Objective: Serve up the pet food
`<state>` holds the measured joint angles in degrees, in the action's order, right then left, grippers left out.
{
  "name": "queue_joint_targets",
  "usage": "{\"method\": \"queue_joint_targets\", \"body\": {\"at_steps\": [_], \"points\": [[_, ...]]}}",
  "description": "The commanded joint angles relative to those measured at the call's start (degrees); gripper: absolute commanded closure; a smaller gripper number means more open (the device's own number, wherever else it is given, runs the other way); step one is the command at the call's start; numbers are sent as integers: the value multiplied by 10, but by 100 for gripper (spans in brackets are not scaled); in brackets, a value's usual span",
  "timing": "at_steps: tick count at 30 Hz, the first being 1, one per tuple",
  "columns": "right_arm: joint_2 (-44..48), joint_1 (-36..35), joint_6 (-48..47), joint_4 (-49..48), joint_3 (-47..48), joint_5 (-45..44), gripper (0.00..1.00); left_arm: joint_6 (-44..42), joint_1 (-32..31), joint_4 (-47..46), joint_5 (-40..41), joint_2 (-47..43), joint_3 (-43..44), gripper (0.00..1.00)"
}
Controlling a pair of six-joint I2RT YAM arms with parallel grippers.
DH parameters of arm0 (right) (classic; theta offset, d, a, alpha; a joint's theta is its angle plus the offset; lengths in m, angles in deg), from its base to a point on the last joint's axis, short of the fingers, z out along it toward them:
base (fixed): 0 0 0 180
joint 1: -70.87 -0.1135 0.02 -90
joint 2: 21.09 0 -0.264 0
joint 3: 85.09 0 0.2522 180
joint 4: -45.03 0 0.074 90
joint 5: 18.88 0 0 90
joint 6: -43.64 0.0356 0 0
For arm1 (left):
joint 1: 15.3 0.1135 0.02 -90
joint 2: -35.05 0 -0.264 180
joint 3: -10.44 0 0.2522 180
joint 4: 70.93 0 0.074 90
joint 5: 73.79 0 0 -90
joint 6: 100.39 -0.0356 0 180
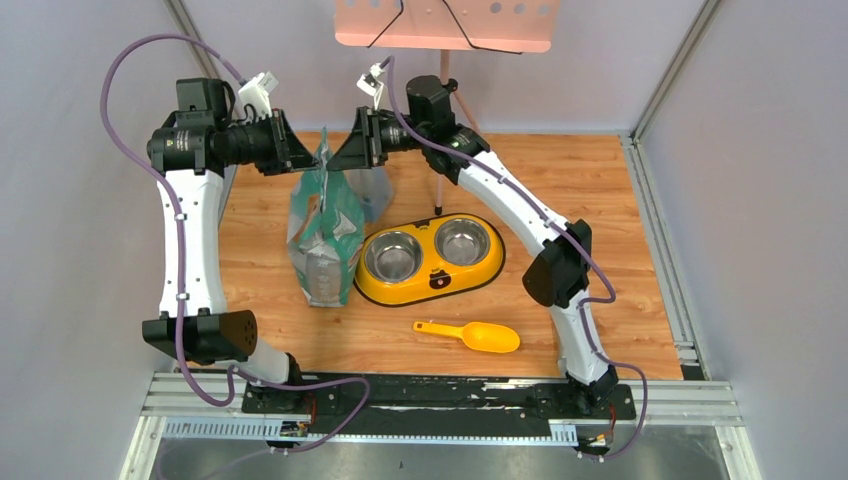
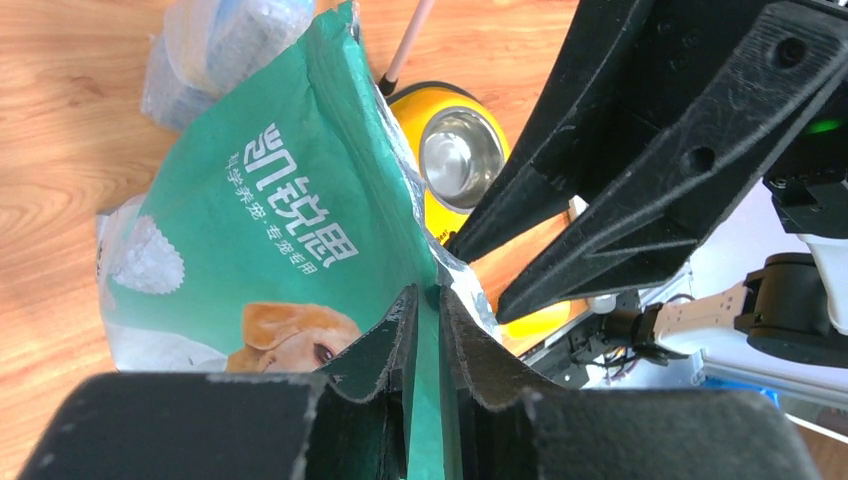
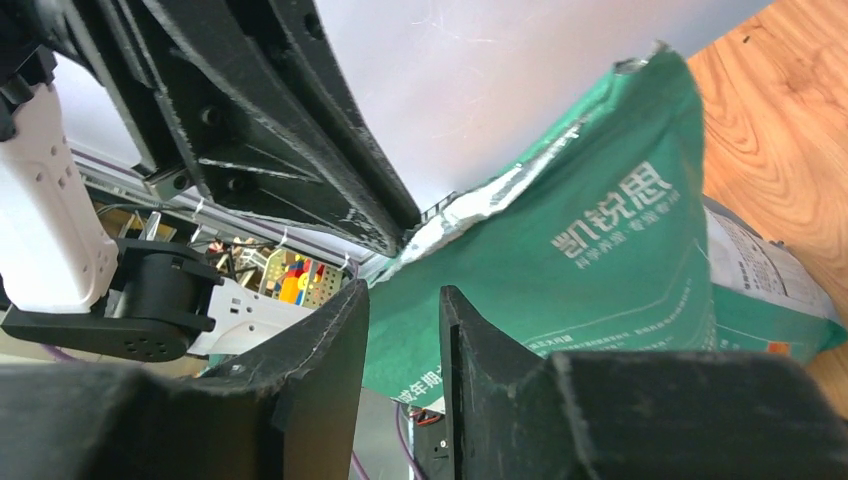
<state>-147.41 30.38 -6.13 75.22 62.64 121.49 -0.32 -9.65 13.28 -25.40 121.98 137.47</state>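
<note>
- At the back of the wooden bench (image 1: 600, 200), a green-and-white printed, foil-lined bag (image 2: 280, 200) stands upright between both arms.
- The left gripper (image 2: 422, 300) is nearly closed, pinching the bag's top edge.
- The right gripper (image 3: 400, 300) is part open in front of the bag's green side, just short of its silver lip; it is not clamping.
- The pet food is hidden; no view looks into the bag.
- A yellow plastic feeder with two steel bowls (image 1: 430, 260) sits just right of the bag, and an orange plastic scoop (image 1: 480, 336) lies nearer the arm bases.
</note>
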Motion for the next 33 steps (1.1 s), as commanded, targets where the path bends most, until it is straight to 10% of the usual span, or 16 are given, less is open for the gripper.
{"method": "queue_joint_targets", "body": {"at_steps": [1, 33], "points": [[17, -7, 17, -47, 28, 21, 66, -4, 4, -5, -9, -16, -4, 80], [1, -29, -5, -13, 38, -44, 76, -5, 4, -5, -15, -21, -9, 82]]}}
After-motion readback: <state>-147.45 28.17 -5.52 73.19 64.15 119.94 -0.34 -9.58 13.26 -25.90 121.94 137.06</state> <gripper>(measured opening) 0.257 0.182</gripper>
